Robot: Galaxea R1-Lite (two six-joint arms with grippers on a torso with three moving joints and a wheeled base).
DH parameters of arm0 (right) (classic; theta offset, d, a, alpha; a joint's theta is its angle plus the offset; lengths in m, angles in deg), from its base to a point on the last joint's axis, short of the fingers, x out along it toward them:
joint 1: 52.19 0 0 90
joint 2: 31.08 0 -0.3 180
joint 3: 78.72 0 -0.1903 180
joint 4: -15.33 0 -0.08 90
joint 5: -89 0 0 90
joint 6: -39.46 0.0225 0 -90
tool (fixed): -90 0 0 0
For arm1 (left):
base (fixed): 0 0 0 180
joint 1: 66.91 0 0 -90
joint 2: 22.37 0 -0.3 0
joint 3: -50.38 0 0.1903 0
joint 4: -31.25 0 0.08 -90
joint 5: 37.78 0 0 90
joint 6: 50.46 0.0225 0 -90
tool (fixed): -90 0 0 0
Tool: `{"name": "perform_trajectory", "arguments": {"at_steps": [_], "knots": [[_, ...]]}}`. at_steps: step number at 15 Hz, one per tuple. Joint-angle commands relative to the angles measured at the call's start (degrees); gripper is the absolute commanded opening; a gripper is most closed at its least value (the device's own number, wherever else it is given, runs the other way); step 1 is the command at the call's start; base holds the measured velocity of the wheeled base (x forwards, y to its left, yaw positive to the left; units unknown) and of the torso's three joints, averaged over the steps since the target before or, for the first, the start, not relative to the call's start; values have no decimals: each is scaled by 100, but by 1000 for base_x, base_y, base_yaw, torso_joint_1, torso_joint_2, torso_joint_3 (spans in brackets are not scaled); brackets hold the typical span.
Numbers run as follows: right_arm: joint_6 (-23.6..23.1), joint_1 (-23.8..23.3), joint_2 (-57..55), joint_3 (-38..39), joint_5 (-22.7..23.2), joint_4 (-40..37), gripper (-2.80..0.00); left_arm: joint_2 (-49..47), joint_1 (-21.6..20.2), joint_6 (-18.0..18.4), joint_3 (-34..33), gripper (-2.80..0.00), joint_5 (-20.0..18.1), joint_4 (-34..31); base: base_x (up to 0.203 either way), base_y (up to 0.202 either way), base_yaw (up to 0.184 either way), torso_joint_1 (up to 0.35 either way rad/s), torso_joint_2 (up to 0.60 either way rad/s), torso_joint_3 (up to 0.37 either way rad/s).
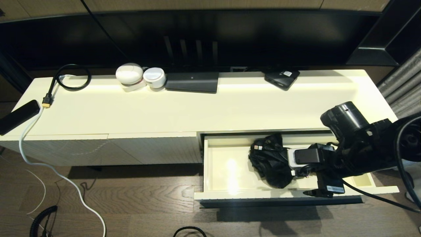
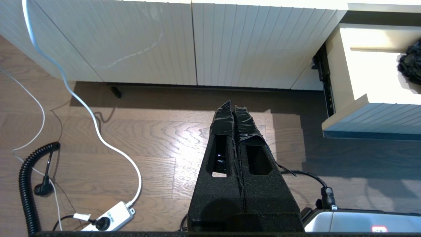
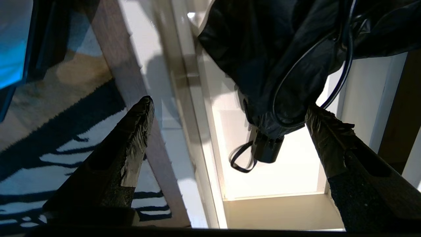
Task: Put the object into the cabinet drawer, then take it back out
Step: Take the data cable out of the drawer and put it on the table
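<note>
Right pincer (image 1: 297, 164) reaches into the open cabinet drawer (image 1: 230, 194) near its right end; the black folded umbrella (image 1: 271, 161) lies just to its left. Left pincer (image 2: 234, 113) hangs pressed together over the floor, far away. Right wrist view shows fingers (image 3: 136, 118) spread, the umbrella's (image 3: 279, 65) handle end between them, its long axis pointing away.

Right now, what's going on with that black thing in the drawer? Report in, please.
Right gripper open over the cabinet drawer, drawer pulled out. Black umbrella lying inside, not gripped. Left gripper shut, parked over the floor. Nothing blocking.
</note>
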Motion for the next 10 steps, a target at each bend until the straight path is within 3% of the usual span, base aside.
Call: {"name": "perform_trajectory", "arguments": {"at_steps": [1,10], "knots": [[155,-23,-457,-329,11,-21,0,0,1,-3,0,-280,3,2,0,0,0,0,0,0],[363,-278,-900,-808,17,81,0,0,-6,-3,0,-280,3,2,0,0,0,0,0,0]]}}
